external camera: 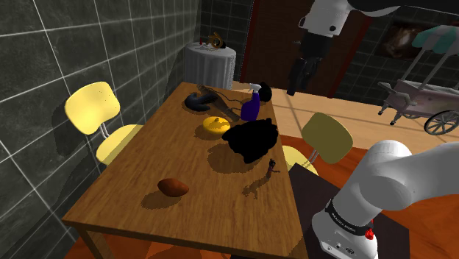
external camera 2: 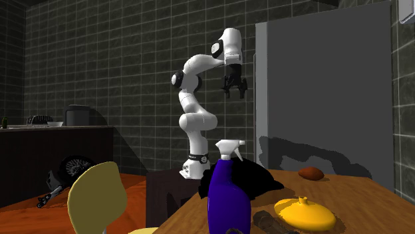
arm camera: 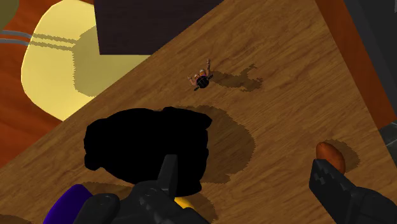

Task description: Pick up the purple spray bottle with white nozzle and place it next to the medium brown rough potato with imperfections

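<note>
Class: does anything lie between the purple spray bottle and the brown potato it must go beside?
Yes: a black shape and a yellow object sit on the table between spray bottle and potato; probably lift it over them.

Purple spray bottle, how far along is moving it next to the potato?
Nothing done yet: the purple spray bottle stands at the far end of the table in the shoulder view, the potato near its close end. In hand: the gripper hangs open and empty above the table. Left: grasp the bottle, carry it, set it beside the potato.
</note>
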